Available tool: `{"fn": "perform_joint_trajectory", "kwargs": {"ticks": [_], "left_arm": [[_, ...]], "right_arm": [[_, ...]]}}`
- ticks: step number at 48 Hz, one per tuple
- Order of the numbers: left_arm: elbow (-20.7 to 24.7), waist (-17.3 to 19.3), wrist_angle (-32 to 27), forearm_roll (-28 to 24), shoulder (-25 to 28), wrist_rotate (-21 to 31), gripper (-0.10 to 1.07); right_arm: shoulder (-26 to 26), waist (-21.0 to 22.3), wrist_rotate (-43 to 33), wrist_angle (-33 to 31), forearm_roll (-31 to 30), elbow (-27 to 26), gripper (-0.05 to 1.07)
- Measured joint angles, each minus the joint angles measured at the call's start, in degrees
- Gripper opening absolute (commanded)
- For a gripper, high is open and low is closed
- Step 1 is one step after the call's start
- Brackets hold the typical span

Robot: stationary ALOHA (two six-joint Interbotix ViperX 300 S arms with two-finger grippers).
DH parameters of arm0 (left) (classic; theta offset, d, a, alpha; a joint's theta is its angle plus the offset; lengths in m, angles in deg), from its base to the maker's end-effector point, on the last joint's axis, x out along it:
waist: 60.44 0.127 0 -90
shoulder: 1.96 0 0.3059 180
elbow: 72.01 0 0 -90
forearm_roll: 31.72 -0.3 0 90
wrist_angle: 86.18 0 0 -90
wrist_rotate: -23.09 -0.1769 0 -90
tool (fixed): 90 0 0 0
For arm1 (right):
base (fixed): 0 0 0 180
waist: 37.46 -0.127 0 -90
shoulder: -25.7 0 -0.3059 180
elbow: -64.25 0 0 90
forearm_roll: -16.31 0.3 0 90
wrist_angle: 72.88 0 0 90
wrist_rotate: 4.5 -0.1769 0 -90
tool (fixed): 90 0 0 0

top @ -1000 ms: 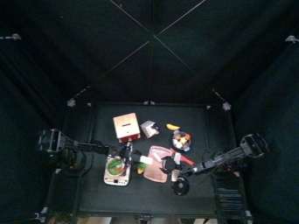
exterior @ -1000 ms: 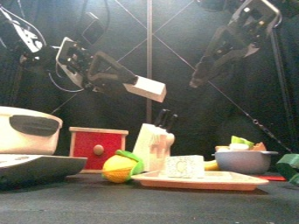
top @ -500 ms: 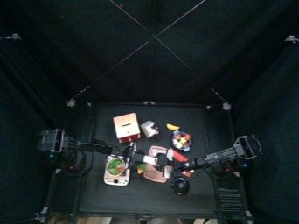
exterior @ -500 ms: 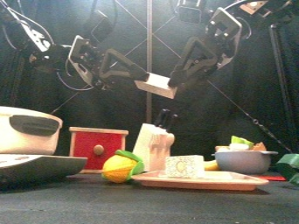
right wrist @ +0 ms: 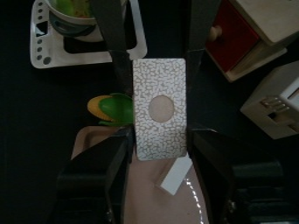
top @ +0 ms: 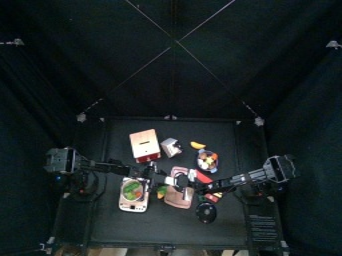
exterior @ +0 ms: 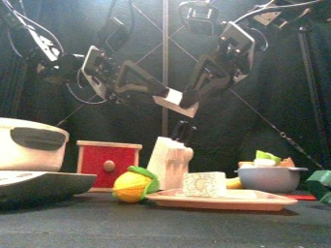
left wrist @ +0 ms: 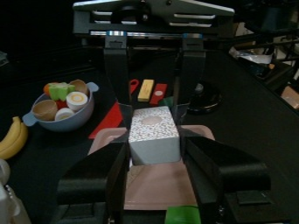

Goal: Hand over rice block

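Note:
The rice block, white and speckled, hangs in mid-air above the table between both grippers. My left gripper comes from the left and is shut on it; in the left wrist view its jaws clamp the block from both sides. My right gripper comes from the right and is shut on the block's other end, with a jaw on each side. Its fingers show beyond the block in the left wrist view.
Below stand a pink plate with a second white block, a knife block, a red box, a yellow corn cob, a bowl of food and a white pot.
My right gripper has swung in from the upper right and come down around the block. My left gripper has shifted the block slightly right and kept hold of it.

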Motion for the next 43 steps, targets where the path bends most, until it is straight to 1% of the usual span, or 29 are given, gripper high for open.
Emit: {"fn": "perform_joint_trajectory", "kwargs": {"ticks": [2,11,16,30,43], "left_arm": [[0.0,0.0,0.1,0.0,0.0,0.0,0.65],[0.0,0.1,0.0,0.2,0.0,0.0,0.80],[0.0,0.1,0.1,0.8,0.0,0.2,0.85],[-0.9,0.3,0.1,1.9,-1.3,0.3,0.86],[-3.4,0.3,0.1,3.1,-4.1,0.3,0.86]], "right_arm": [[0.0,0.1,0.0,-0.1,-0.1,0.1,0.57],[0.0,0.2,0.0,-0.9,0.4,0.0,0.57],[0.0,0.2,0.4,-1.4,0.9,0.1,0.57],[0.0,0.3,0.3,-2.4,2.1,0.6,0.57],[0.0,0.4,0.3,-3.2,4.5,1.9,0.56]]}}
